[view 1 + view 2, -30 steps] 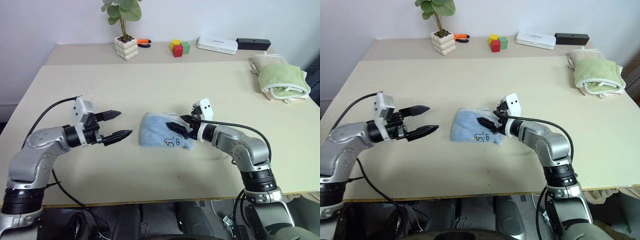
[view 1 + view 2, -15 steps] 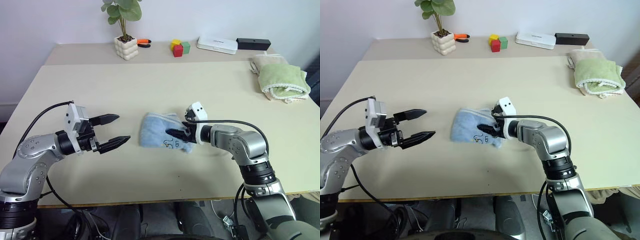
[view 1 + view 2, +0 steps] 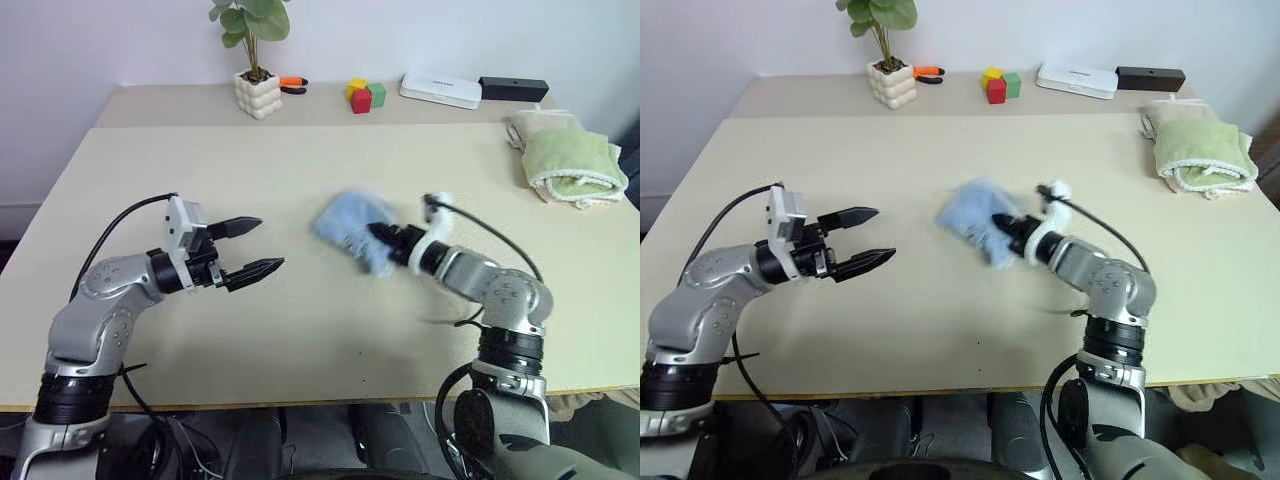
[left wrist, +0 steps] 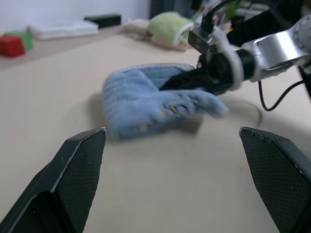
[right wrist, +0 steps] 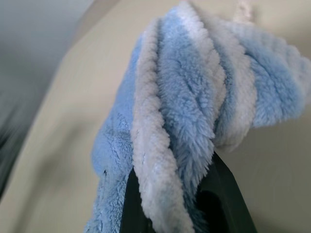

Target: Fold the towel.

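left gripper (image 3: 252, 246) jaws spread wide, empty, beside the cloth | towel (image 3: 352, 222) bunched mid-table, one end raised | right gripper (image 3: 388, 238) pinched on its edging | soft, light, floppy: best taken by free corner

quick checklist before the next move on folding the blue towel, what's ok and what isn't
1. Right gripper shut on the towel: ok, layers pinched between its fingers.
2. Left gripper open and free: ok, nothing between its fingers.
3. Towel spread flat for folding: not ok, bunched and partly lifted.
4. Towel corners located: cannot tell, blurred.
5. Table around the towel free: ok; green towel and plant pot sit far off.
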You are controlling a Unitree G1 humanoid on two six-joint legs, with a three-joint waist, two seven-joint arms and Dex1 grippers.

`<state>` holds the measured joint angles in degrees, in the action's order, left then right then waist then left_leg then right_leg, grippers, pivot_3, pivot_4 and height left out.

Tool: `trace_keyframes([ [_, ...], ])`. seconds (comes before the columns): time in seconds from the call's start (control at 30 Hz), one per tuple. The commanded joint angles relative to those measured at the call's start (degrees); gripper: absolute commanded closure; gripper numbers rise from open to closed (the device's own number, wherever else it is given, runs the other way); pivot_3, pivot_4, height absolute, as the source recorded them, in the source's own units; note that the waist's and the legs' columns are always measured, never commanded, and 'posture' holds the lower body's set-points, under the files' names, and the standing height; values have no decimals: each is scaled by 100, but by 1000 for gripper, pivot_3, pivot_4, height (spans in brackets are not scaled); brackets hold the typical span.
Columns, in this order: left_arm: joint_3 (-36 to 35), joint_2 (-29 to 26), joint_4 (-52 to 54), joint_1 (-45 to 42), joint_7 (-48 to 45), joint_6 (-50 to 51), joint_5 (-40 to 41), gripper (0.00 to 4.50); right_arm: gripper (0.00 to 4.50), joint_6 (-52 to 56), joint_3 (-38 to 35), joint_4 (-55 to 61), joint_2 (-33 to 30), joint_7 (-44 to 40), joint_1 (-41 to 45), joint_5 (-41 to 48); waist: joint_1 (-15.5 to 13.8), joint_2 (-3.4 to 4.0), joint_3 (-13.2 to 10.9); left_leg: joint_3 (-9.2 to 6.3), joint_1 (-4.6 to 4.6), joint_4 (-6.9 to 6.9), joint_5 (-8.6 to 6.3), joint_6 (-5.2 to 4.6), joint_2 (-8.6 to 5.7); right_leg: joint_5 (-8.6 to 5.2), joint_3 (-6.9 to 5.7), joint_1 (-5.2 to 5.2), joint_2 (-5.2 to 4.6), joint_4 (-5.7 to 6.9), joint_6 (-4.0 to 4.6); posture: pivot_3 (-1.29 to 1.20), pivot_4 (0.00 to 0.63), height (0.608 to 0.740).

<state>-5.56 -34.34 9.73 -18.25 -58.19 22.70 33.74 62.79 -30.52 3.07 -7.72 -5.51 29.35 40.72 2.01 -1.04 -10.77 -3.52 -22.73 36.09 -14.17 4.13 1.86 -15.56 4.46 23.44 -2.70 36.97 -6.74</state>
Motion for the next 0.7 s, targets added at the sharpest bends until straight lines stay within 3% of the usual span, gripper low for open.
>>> trace_keyframes([
  [0.03,173,209,-476,-450,-238,-536,-214,0,4489,-241,-877,753,-59,660,-410,249,0,1,0,0,0,-3,0,0,0,0,-1,2,0,0,0,0,150,740],
  [0.17,375,433,-1229,-927,-624,-1042,-426,0,4489,-422,-1786,1202,-351,1227,-826,477,60,17,-9,-1,-1,-7,0,-1,0,0,0,4,2,2,0,0,150,740],
  [0.33,513,712,-1930,-1376,-999,-1314,-494,0,4489,-613,-2054,1159,-837,1165,-979,715,119,29,-15,3,8,-7,0,-2,2,0,8,3,8,4,1,0,150,740],
  [0.7,590,1022,-1802,-1217,-932,-1534,-647,0,4489,-1335,-1235,80,-1616,427,-1368,92,160,30,-16,4,10,-7,-2,-5,1,-1,11,-1,8,4,-1,0,150,740],
])
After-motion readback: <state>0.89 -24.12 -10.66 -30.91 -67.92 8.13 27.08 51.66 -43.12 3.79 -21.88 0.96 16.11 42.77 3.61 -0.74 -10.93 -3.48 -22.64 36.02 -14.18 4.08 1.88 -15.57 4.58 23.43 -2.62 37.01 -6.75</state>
